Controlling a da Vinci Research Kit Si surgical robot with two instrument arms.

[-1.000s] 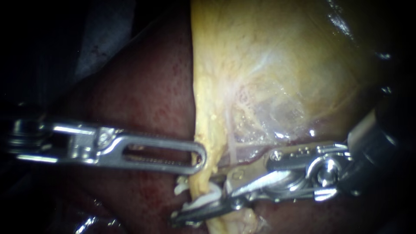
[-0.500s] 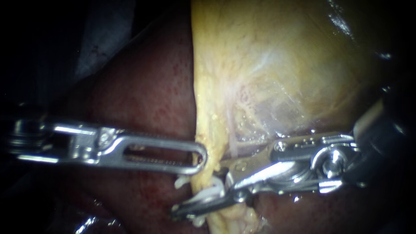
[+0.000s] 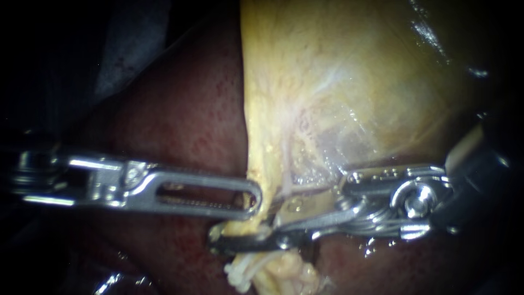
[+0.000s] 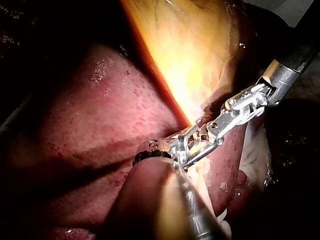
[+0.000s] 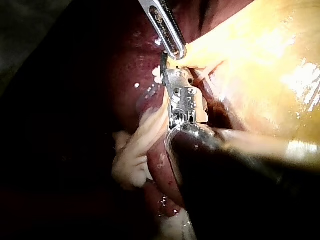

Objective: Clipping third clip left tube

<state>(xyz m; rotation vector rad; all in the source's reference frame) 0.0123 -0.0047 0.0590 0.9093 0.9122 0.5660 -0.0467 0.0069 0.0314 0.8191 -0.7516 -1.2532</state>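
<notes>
1. Endoscope view: the slim silver right instrument (image 3: pixel 221 246) presses its thin dark jaws together on the pale yellow, stringy tube (image 3: pixel 248 225), just under the glossy yellow gallbladder (image 3: pixel 338 82).
2. The slotted silver left instrument (image 3: pixel 254 199) has its jaws clamped on the gallbladder's edge.

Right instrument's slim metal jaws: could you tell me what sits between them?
Right instrument grips a yellowish tissue strand; white clips show just beyond. Any tube inside is covered.

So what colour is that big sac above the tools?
The smooth bulging gallbladder is pale yellow; clearest in endoscope view.
</notes>
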